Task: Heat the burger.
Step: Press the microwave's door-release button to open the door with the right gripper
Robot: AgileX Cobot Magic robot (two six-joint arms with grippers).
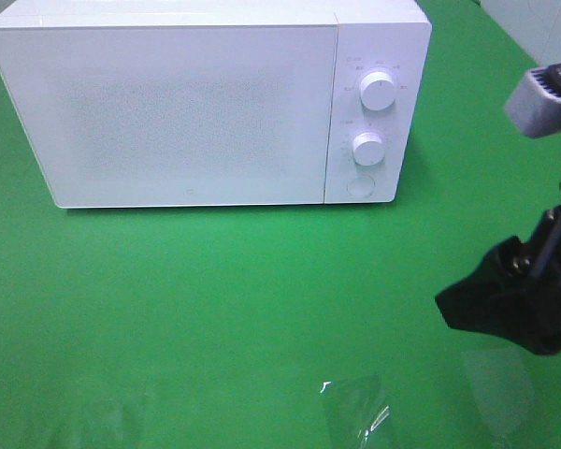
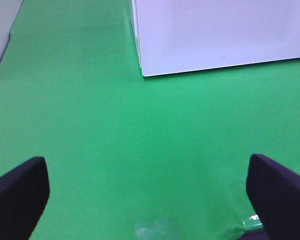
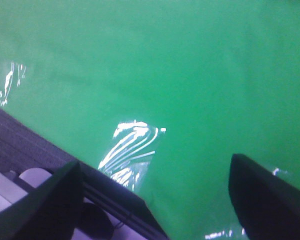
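Note:
The burger is out of view in all three frames. A white microwave (image 1: 168,103) stands at the back of the green table with its door shut; its lower front corner (image 2: 215,35) shows in the left wrist view. My left gripper (image 2: 147,200) is open over bare green cloth, short of the microwave, with nothing between its fingers. It does not show in the exterior high view. My right gripper (image 1: 491,309) hangs at the right edge, in front of and to the right of the microwave. Its jaws (image 3: 155,200) stand open and hold nothing.
Two white knobs (image 1: 378,91) (image 1: 366,147) and a round button (image 1: 359,185) sit on the microwave's right panel. Shiny clear tape patches (image 1: 355,412) lie on the cloth near the front edge. A dark surface and grey hardware (image 3: 20,145) show beyond the table's edge.

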